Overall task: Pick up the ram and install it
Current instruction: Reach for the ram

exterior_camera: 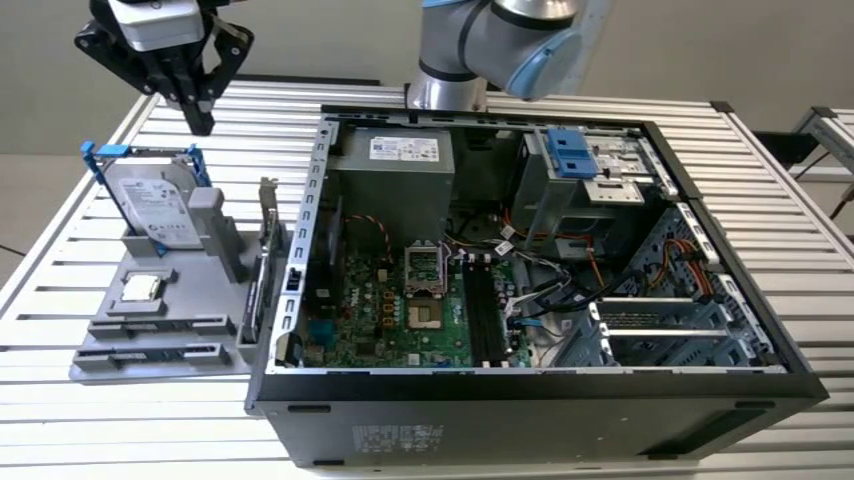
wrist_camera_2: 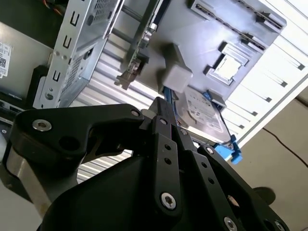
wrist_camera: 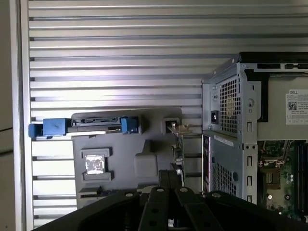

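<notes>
The likeliest trouble is a knock or a wrong grab. The tool (exterior_camera: 200, 120) has its fingers drawn together with nothing between them, and in that state it would land on top of a thin board rather than astride it. The hard drive (exterior_camera: 154, 205) and the card (exterior_camera: 274, 245) both stand tall on the grey tray (exterior_camera: 100, 365), so a low sideways pass could clip either. A stick held on edge could also twist in the fingers. Inside the case (exterior_camera: 534, 410), loose cables (exterior_camera: 561, 290) lie just beside the memory slots (exterior_camera: 483, 310), and a slightly tilted board would jam there.

The ram (exterior_camera: 151, 326) is hard to pick out. My best reading is the thin dark strip in the long holder just past the chip (exterior_camera: 143, 288), at the tray's end nearest the exterior camera, though I cannot be sure the holder is filled (the second holder beside it looks much the same). The tray sits on the slatted bench (exterior_camera: 80, 430), to the exterior view's left of the case.

The tool hangs high over about the tray's middle, by the card. It is well apart from the ram. In both wrist views the fingertips (wrist_camera_2: 159, 108) point down toward the tray's middle, near the card.
</notes>
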Robot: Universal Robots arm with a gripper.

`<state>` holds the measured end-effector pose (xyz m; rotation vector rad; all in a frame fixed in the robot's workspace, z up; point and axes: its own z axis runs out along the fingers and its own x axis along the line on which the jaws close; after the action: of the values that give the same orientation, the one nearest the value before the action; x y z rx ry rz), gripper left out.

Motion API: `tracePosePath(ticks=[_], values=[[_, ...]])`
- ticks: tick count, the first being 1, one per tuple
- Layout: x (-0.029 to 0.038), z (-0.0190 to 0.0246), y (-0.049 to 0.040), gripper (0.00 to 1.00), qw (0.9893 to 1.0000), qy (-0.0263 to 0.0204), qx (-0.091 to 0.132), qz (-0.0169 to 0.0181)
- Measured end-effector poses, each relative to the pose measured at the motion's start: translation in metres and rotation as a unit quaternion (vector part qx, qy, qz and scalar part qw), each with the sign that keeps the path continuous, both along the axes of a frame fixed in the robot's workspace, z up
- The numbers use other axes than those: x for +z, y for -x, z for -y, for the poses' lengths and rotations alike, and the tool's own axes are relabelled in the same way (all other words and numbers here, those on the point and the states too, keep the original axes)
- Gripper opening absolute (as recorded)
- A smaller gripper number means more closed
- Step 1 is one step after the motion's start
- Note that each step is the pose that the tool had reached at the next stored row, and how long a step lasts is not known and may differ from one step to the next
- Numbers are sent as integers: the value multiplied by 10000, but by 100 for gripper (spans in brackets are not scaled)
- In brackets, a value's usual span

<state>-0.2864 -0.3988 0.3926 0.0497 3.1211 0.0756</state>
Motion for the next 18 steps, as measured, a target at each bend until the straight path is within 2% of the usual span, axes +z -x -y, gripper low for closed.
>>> tracePosePath(ticks=[18], values=[[0,0,287,0,9998,0,177,-3]])
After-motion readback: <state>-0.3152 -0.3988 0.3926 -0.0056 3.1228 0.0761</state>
